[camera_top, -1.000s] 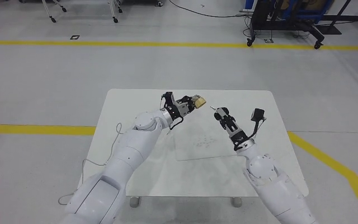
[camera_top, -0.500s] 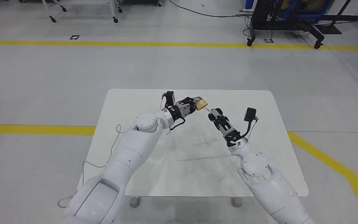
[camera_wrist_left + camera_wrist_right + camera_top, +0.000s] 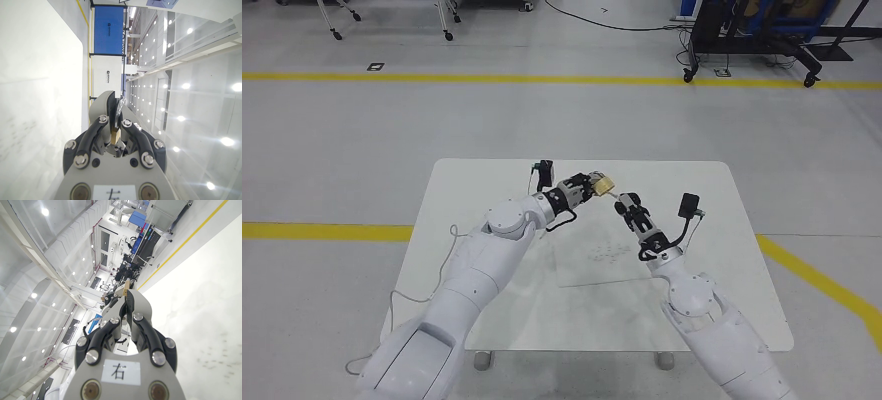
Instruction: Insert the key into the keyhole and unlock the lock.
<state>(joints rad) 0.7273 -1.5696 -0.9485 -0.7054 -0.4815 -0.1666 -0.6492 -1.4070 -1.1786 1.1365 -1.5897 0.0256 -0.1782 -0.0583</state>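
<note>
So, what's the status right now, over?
Left gripper shut on lock, above table. Right gripper shut on key, tip at lock. Insertion unclear. Key between them.

White table point(image 3: 457, 200) w/ rounded corners standing on grey floor point(image 3: 342, 150); thin clear sheet point(image 3: 587, 268) lying flat approx. mid-table, faint dark marks showing on it; yellow floor line point(image 3: 322, 231) running out from under the table on both sides.
</note>
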